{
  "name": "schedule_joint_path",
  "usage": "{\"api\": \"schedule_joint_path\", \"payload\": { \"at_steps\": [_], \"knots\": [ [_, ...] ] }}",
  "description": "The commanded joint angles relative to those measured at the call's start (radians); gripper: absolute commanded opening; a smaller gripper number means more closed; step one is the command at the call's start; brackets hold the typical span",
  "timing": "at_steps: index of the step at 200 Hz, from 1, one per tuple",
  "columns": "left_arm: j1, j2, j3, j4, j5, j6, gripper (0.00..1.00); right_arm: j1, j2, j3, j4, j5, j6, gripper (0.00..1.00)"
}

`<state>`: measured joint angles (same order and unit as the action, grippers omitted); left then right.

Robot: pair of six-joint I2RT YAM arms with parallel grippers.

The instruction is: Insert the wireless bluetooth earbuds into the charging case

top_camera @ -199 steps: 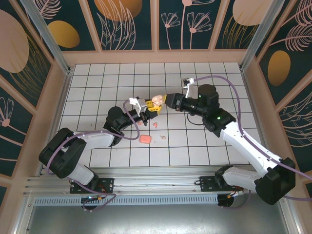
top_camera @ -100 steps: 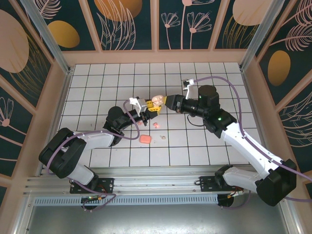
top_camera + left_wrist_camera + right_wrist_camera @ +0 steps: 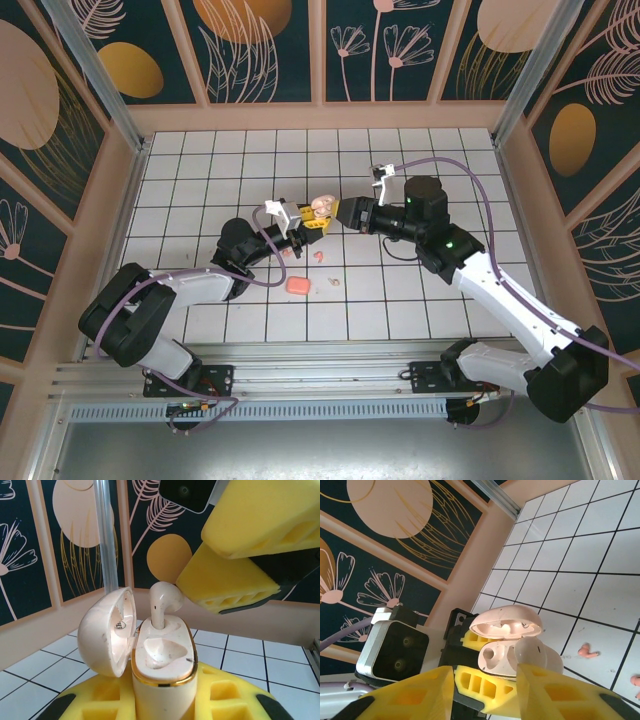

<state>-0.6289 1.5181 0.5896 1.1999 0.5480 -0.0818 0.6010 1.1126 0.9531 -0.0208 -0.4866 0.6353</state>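
We log: left tool [image 3: 313, 222] clamped on the open beige charging case [image 3: 162, 655] | whitish earbud [image 3: 164, 599] stem-down in one slot (head standing proud) | right tool [image 3: 344, 212] parted, just beside the bud.

White tiled floor [image 3: 250, 160]; dark floral wall panels [image 3: 260, 50], pink trim.

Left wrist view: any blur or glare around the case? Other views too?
Left wrist: case and earbud sharp, mild sheen inside lid, left fingers at bottom slightly soft. Right wrist: case sharp, right fingers slightly soft. Top: even light, no glare.
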Motion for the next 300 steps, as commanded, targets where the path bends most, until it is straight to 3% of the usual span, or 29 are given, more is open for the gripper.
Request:
{"api": "schedule_joint_path", "payload": {
  "at_steps": [1,72,143,300],
  "knots": [
    [-0.003,-0.029,0.015,0.020,0.003,0.017,0.08,-0.018,-0.041,0.006,-0.018,0.032,-0.012,0.43],
    [-0.004,-0.030,0.017,0.020,0.003,0.019,0.07,-0.029,0.005,0.002,0.026,-0.016,0.000,0.47],
    [-0.004,-0.028,0.019,0.018,0.002,0.018,0.08,-0.016,0.016,0.013,0.038,-0.044,0.000,0.33],
    [-0.003,-0.029,0.018,0.013,0.000,0.023,0.07,0.015,0.053,0.038,0.032,-0.052,-0.013,0.26]
  ]
}}
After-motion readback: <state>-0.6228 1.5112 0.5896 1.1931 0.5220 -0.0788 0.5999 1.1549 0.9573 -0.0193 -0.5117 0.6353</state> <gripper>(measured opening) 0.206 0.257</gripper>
